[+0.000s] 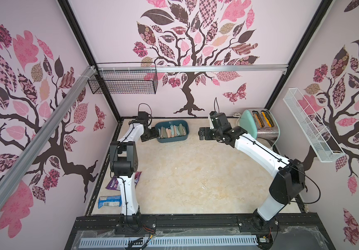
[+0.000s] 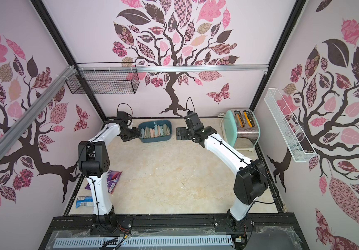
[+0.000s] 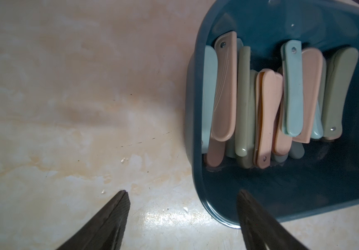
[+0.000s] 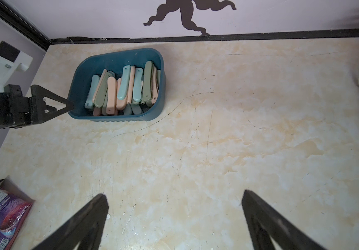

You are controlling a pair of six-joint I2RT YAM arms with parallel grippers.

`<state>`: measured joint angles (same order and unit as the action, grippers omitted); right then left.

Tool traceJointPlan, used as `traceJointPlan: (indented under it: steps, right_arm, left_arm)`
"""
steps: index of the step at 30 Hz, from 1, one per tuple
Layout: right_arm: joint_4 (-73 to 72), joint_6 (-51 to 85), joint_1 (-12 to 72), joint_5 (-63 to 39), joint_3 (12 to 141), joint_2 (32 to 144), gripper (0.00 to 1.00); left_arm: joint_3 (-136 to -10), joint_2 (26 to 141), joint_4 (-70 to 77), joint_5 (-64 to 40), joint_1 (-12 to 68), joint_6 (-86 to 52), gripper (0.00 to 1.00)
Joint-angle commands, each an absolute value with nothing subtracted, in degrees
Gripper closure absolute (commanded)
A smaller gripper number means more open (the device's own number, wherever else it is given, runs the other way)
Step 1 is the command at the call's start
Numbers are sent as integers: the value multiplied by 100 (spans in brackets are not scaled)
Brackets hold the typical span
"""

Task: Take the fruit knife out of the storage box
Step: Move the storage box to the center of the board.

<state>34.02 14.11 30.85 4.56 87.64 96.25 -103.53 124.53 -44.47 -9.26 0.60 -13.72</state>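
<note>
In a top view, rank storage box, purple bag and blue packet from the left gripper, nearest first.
1. Storage box, beside the left gripper, at the back.
2. Purple bag, left side, midway forward.
3. Blue packet, left front corner.

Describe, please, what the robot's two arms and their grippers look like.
Both the left arm and right arm have white link shells between bulky black joint housings, with a thin black cable tied along each. The left gripper and right gripper are black, each with two triangular fingers tapering to points.
</note>
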Motion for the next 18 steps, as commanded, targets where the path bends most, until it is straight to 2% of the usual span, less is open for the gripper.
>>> traceJointPlan:
  steps: [1,4,8,11,18]
  right_arm:
    - [3532,1375,3085,386,9064,9768,1]
    - [3631,1315,3085,393,9199,9826,1]
    - [3726,1218,3085,460,9307,9861,1]
    - [3753,1195,3085,483,9354,9846,1]
    - [3855,1280,3085,409,9516,9877,1]
  left_arm:
    - [-10739,13025,-4692,-887,1,-1427,21]
    - [-10791,13198,-4687,-927,-12,-1473,25]
    - [-10702,13201,-4610,-1072,-10,-1511,38]
    - [-10619,13175,-4630,-1130,-10,-1488,53]
    - [-10449,12944,-4998,-1178,61,-1275,71]
